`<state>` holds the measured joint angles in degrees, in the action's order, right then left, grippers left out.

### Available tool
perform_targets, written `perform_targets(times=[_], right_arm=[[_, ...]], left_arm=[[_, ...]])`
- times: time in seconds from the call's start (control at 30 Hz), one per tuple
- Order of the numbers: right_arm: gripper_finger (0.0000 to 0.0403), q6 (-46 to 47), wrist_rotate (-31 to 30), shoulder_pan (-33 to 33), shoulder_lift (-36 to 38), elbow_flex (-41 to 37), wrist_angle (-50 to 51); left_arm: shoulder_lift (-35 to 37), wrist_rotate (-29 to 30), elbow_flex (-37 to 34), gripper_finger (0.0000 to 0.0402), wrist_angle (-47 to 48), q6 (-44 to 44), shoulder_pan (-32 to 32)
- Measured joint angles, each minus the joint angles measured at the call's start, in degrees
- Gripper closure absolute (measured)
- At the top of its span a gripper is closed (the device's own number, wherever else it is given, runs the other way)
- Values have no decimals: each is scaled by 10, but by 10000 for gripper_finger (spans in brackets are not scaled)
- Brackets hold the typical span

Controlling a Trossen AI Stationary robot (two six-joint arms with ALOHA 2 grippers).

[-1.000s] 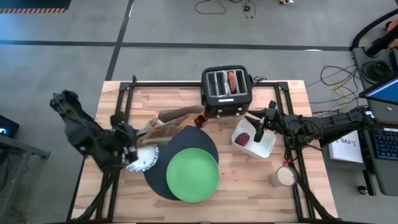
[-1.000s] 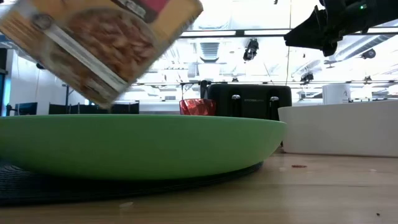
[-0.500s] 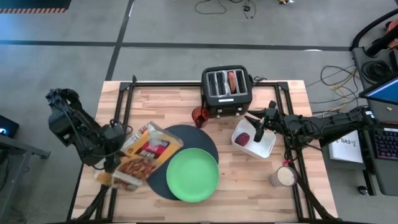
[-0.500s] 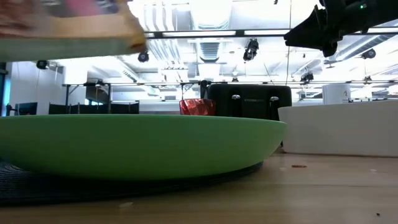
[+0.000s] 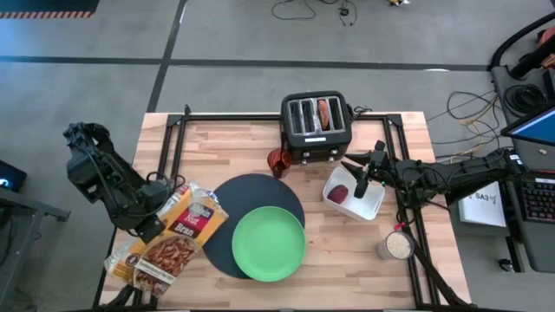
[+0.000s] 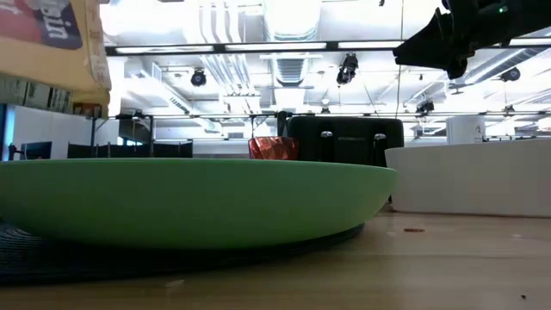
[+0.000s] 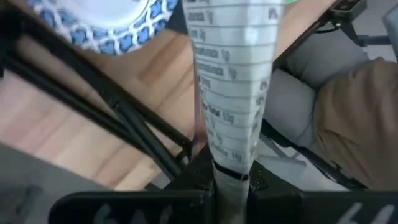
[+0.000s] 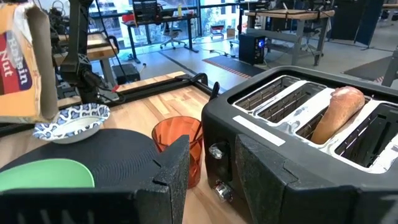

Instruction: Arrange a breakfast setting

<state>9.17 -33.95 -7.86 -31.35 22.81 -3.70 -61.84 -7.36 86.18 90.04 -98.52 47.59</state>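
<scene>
A cereal box (image 5: 169, 240) is held clamped in the left hand (image 5: 156, 227), its long axis tilted over the desk's (image 5: 234, 147) left edge. The patterned bowl (image 8: 71, 121), just beside the black mat (image 5: 257, 192) on the left, lies nearest this hand. The right hand (image 5: 362, 176), partly parted, is held over the white tray (image 5: 368, 206).

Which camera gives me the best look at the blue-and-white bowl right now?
The right wrist view: the bowl sits whole on the wood beside the black mat, below the cereal box. The left wrist view catches only part of its patterned rim. In the high view the box covers it; the low view does not show it.
</scene>
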Motion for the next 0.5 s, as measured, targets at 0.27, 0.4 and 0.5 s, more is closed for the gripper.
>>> perform_targets(times=[0.27,0.4,0.5], right_arm=[[282,14,4,0,0,0,23],[282,11,33,0,0,0,22],[282,8,42,0,0,0,22]], left_arm=[[32,-55,-38,401,0,-109,31],[50,-55,-46,401,0,-160,50],[50,-78,-47,401,0,-171,51]])
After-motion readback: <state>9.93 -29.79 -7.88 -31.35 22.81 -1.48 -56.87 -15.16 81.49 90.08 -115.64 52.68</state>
